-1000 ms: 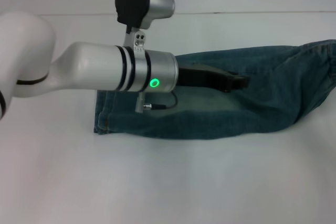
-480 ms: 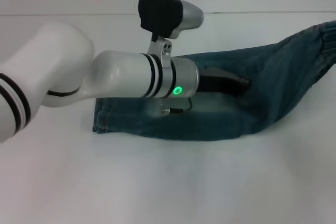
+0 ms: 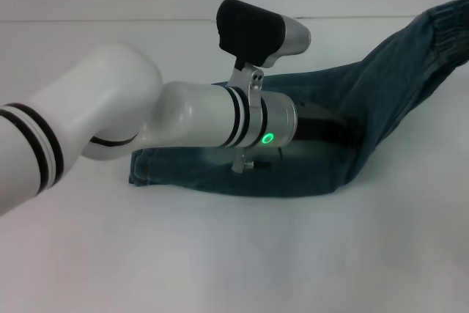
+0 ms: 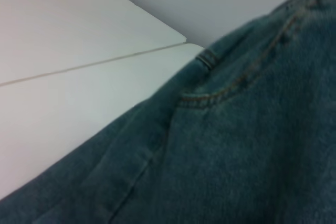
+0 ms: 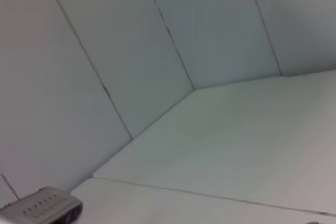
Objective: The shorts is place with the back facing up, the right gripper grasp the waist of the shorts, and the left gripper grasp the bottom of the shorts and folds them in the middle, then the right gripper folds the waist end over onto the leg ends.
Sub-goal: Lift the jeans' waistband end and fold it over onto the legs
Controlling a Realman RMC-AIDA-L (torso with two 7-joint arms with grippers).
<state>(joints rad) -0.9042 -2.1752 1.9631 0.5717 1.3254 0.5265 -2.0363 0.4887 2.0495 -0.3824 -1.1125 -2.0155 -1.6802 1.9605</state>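
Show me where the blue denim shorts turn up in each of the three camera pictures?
Head view: the shorts lie across the middle, partly behind the left arm, their right end lifted.
Left wrist view: the shorts fill the lower right, seams close up.
Right wrist view: not in it.
Shared landmark: the white table, also in both wrist views.

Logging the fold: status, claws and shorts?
Left claw low over shorts, mid-length. Right claw out of frame. Waist end lifted off table at right. Nothing in the way.

From the head we look down on the shorts (image 3: 366, 108); our left wrist view sees them close up.
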